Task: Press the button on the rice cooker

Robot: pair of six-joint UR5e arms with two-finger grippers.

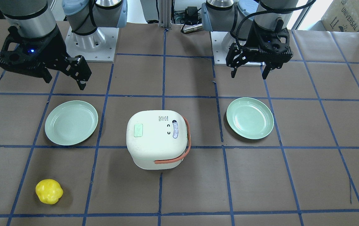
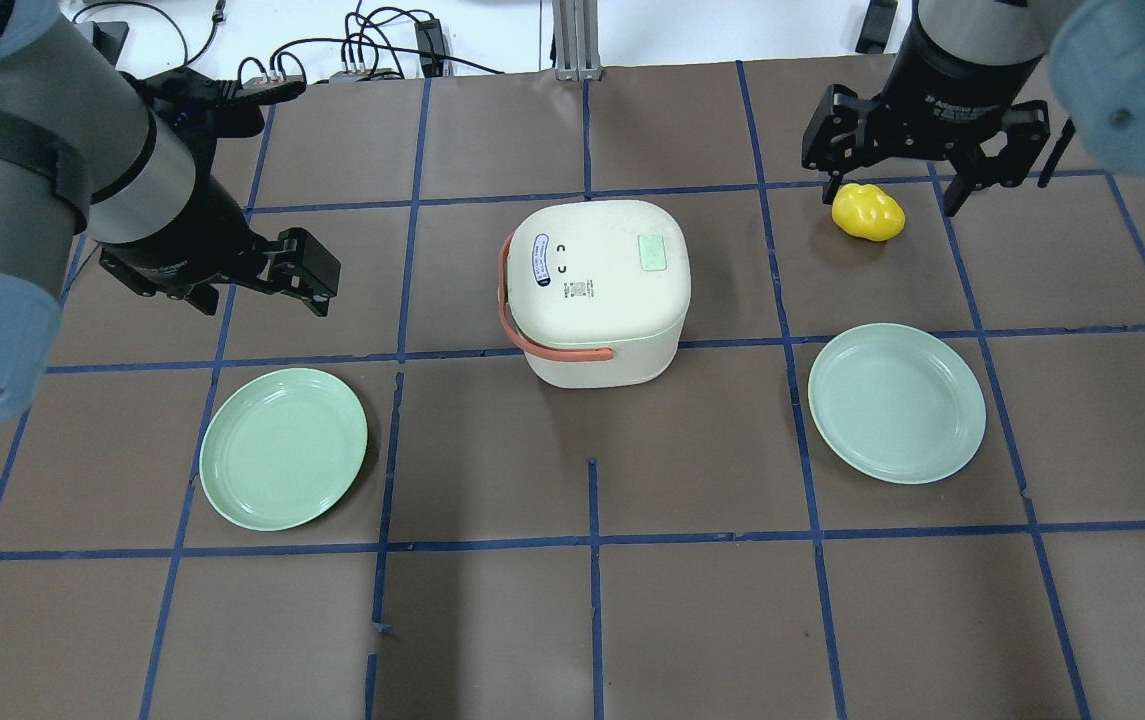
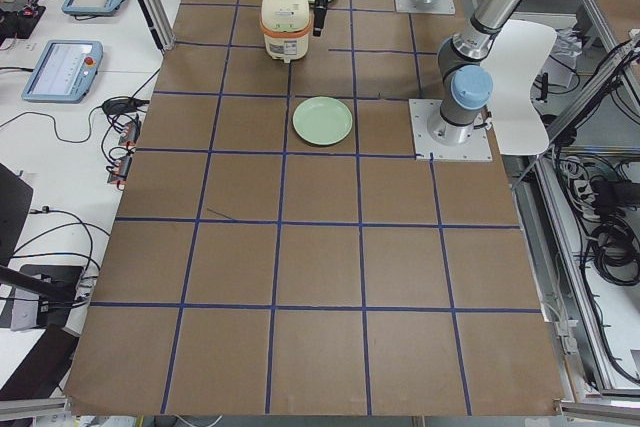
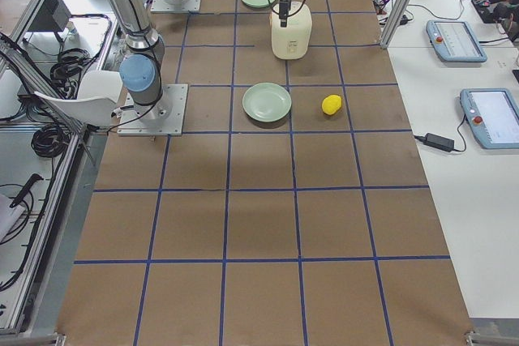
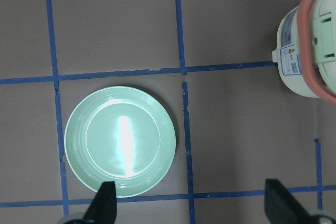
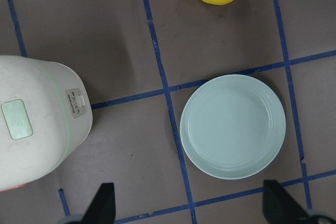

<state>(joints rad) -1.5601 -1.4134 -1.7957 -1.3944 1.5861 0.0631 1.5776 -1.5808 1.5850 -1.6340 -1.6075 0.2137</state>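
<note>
The white rice cooker (image 1: 157, 138) stands with its lid closed in the middle of the table, also in the overhead view (image 2: 597, 290). Its orange-red handle (image 1: 179, 157) is folded down along one side. A pale green rectangular pad (image 1: 138, 130) sits on the lid, and a small latch tab (image 6: 75, 103) shows on its front wall. My left gripper (image 1: 249, 75) is open and empty, hovering high near its plate, apart from the cooker. My right gripper (image 1: 64, 82) is open and empty, high on the other side. Each wrist view shows its own fingertips (image 5: 107, 203) (image 6: 105, 203) spread wide.
Two pale green plates flank the cooker, one on my left (image 2: 284, 448) and one on my right (image 2: 897, 402). A yellow lumpy object (image 2: 868, 212) lies beyond the right plate. Blue tape lines grid the brown table cover (image 2: 592, 620).
</note>
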